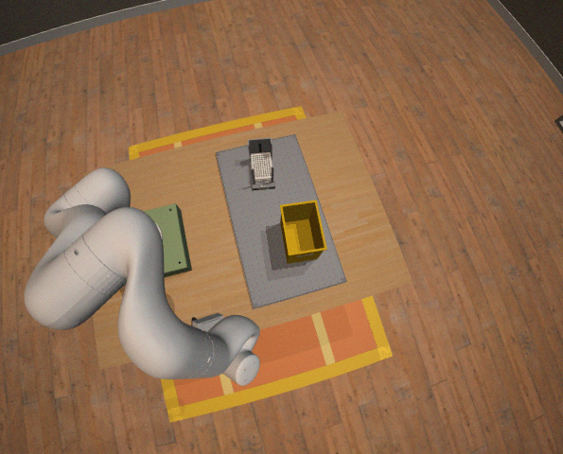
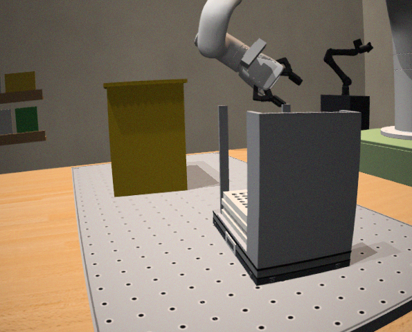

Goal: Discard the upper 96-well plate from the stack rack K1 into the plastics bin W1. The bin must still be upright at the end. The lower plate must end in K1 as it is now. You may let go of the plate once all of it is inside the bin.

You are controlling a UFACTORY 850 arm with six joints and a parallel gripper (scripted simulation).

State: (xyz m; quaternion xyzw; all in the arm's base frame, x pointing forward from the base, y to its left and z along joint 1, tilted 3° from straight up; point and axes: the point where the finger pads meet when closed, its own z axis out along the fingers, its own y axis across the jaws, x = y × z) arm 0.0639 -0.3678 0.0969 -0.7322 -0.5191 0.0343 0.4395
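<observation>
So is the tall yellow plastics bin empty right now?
Empty as far as the top view shows: the yellow bin stands upright with only bare inner walls and floor visible. Both white well plates sit stacked in the grey rack.

Smooth white tubular arm (image 1: 125,273), grey wrist, black-fingered hand (image 2: 280,87).

The rack's (image 2: 302,185) grey wall hides most of both plates (image 2: 236,203) in the exterior view, and the arm (image 1: 139,312) covers the gripper from the top.
</observation>
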